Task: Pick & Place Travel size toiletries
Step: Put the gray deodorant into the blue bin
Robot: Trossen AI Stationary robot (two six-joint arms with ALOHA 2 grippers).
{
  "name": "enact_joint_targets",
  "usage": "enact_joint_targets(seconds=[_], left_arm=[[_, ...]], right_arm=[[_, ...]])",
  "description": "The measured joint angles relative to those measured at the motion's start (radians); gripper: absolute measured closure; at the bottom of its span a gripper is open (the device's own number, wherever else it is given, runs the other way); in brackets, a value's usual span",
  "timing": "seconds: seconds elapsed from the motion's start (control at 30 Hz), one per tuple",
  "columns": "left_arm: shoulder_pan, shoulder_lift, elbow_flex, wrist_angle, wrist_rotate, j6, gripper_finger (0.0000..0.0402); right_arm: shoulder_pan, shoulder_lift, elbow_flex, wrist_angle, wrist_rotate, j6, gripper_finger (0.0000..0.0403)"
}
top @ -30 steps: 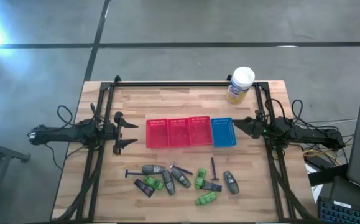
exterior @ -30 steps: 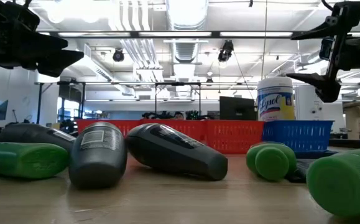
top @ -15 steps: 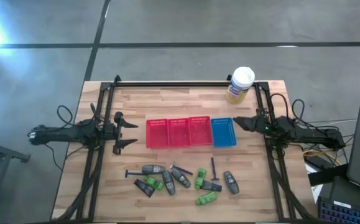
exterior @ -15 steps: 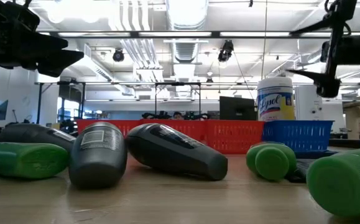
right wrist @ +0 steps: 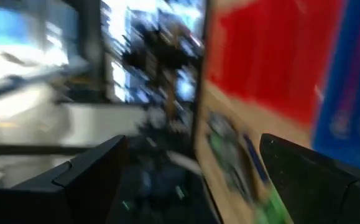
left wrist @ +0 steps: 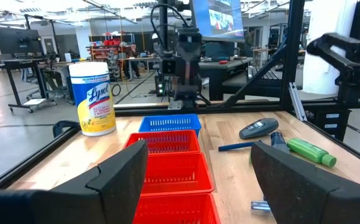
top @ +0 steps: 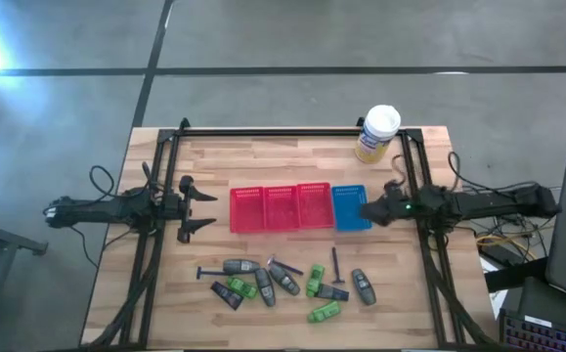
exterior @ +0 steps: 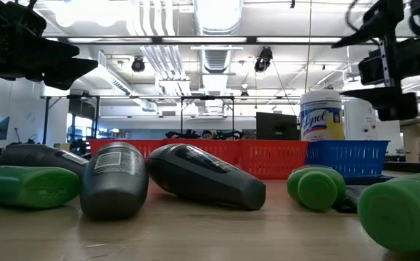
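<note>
The travel size toiletries (top: 287,286) lie on their sides on the wooden table near its front edge. Among them are grey mini bottles (top: 240,266), green tubes (top: 325,312) and a thin dark razor (top: 335,266). In the low view a grey bottle (exterior: 114,180) and a green tube (exterior: 28,185) lie close to the camera. My left gripper (top: 209,209) waits open at the table's left, level and above the table top, its fingers wide apart (left wrist: 198,180). My right gripper (top: 366,210) hangs open beside the blue basket's right end, rolled onto its side (right wrist: 192,180), with nothing between its fingers.
Three red mesh baskets (top: 281,207) and a blue one (top: 351,206) stand in a row across the table's middle. A white-and-yellow canister (top: 377,133) stands at the far right. A black frame rail (top: 292,131) runs along the table's far edge and sides.
My right gripper has moved toward the table's front edge and slightly down, and has rolled about its own axis so that its fingers now stand one above the other. It stays open. The toiletries have not moved.
</note>
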Motion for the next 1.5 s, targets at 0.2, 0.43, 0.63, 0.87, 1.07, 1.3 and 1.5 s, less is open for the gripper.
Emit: enact_joint_targets(seconds=[0.2, 0.43, 0.63, 0.87, 1.07, 1.3, 1.5], left_arm=[[0.0, 0.0, 0.0, 0.0, 0.0, 0.0, 0.011], [0.0, 0.0, 0.0, 0.0, 0.0, 0.0, 0.011], [-0.001, 0.0, 0.0, 0.0, 0.0, 0.0, 0.011], [-0.001, 0.0, 0.0, 0.0, 0.0, 0.0, 0.011], [0.0, 0.0, 0.0, 0.0, 0.0, 0.0, 0.011], [0.0, 0.0, 0.0, 0.0, 0.0, 0.0, 0.011], [0.0, 0.0, 0.0, 0.0, 0.0, 0.0, 0.011]], right_arm=[[0.118, 0.291, 0.207, -0.163, -0.254, 0.018, 0.0039], [0.225, 0.594, 0.456, -0.724, -0.425, 0.007, 0.0039], [0.268, 0.781, 0.527, -0.781, -0.515, 0.043, 0.0039], [0.335, 0.957, 0.648, -0.765, -0.531, 0.1, 0.0039], [0.385, 1.101, 0.746, -0.77, -0.477, 0.125, 0.0039], [0.432, 1.243, 0.824, -0.813, -0.448, 0.113, 0.0039], [0.468, 1.305, 0.855, -0.827, -0.387, 0.122, 0.0039]])
